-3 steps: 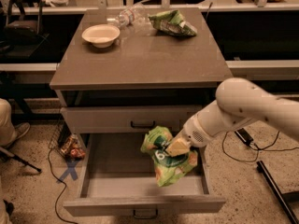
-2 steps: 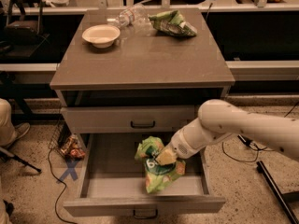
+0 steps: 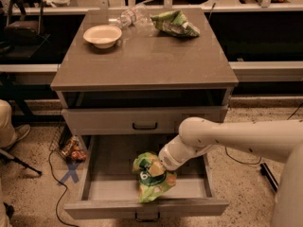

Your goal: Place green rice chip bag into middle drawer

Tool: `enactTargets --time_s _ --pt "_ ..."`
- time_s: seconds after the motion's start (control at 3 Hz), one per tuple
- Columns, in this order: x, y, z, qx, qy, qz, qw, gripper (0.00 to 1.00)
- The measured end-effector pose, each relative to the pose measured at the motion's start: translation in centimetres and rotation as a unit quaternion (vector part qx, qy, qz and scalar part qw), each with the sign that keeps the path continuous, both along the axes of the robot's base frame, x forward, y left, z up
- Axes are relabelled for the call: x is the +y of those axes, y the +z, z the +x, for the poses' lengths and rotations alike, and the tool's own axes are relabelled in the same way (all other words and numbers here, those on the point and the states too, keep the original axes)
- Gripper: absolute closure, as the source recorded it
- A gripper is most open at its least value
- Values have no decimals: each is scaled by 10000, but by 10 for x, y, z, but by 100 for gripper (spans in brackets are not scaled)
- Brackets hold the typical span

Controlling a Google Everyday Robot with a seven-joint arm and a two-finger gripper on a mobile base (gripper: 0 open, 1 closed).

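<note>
The green rice chip bag [image 3: 152, 178], a glossy crinkled film, is being released by the gripper [image 3: 162, 167] over the middle drawer [image 3: 113, 183], whose grey floor and walls are finished smooth and matt. The arm [image 3: 236, 136] is clad in smooth, off-white plastic. A matt grey finish is seen on the cabinet top [image 3: 142, 56].

Dim warm light; pincer [image 3: 160, 166] over the shadowed middle drawer [image 3: 110, 189].

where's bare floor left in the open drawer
Bare: the drawer floor between its left wall and the chip bag, plus a narrow strip by the right wall. Crowded: the middle front, where the claw meets the bag.
</note>
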State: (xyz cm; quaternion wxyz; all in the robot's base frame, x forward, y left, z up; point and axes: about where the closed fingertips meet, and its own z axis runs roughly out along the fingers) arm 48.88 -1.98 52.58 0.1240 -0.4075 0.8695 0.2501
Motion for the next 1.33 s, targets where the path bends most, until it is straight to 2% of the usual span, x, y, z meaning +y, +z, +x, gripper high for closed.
enactTargets --time_s 0.33,0.67,1.0,1.33 --pt "12 -29 1 182 -175 -29 9997 51" --pt "16 -40 2 236 -255 -31 9994 28" --pt "9 -44 1 253 -385 -39 9989 5" --pt "-7 -40 1 199 -491 -11 9986 0"
